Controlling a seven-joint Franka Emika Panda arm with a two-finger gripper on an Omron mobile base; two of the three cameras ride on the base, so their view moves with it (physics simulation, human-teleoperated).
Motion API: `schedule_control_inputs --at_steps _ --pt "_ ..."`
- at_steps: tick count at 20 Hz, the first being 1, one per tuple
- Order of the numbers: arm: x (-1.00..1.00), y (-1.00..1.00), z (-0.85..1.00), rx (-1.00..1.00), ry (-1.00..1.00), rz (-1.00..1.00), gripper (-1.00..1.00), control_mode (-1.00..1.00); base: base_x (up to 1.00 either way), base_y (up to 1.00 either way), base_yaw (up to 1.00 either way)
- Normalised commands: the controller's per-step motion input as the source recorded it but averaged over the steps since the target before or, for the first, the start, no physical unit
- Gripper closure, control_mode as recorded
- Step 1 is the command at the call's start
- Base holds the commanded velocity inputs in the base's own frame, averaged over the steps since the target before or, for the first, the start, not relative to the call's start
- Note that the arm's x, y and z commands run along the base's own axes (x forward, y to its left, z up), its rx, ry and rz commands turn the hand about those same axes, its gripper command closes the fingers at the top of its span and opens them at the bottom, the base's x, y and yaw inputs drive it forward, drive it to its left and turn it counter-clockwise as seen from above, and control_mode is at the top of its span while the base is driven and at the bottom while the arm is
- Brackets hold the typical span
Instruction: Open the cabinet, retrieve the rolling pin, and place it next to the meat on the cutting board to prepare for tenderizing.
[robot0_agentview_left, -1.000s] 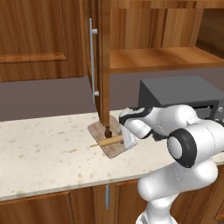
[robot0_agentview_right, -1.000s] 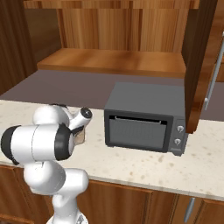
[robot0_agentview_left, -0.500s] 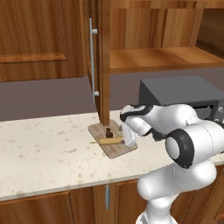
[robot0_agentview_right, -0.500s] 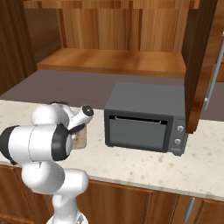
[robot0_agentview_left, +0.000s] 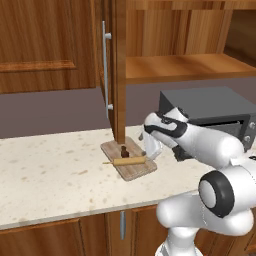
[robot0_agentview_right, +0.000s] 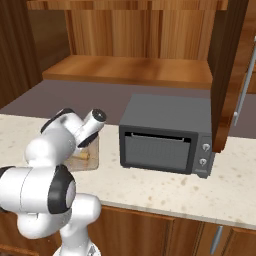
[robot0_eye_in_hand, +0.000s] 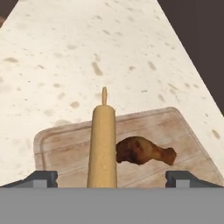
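Rolling pin (robot0_eye_in_hand: 102, 146) lies flat on the cutting board (robot0_eye_in_hand: 183, 131), just beside the meat (robot0_eye_in_hand: 142, 151), which sits at its 3 o'clock in the hand view. Tool (robot0_eye_in_hand: 112, 178) is spread wide, fingertips (robot0_eye_in_hand: 41, 177) either side of the pin's near end, gripping nothing. Board rests on the speckled desk (robot0_agentview_left: 50, 170) below the opened cabinet (robot0_agentview_left: 118, 70) door; dark oven (robot0_agentview_right: 167, 135) to the right.
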Motion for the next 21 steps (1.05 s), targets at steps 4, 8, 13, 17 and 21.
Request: schedule_control_inputs --at_steps 4,8,13,17,21 --pt "-0.58 -0.25 0.73 0.0 0.0 -0.04 -1.0 -1.0 0.0 0.0 0.0" --pt "-0.76 -0.19 0.69 0.0 0.0 -0.07 -1.0 -1.0 0.0 0.0 0.0" --pt "-0.89 -0.11 0.55 0.0 0.0 -0.11 -1.0 -1.0 0.0 0.0 0.0" --pt "-0.98 -0.04 0.51 0.01 0.0 -0.15 -1.0 -1.0 0.0 0.0 0.0" --pt "-1.0 -0.01 0.45 0.01 0.0 -0.18 -1.0 -1.0 0.0 0.0 0.0"
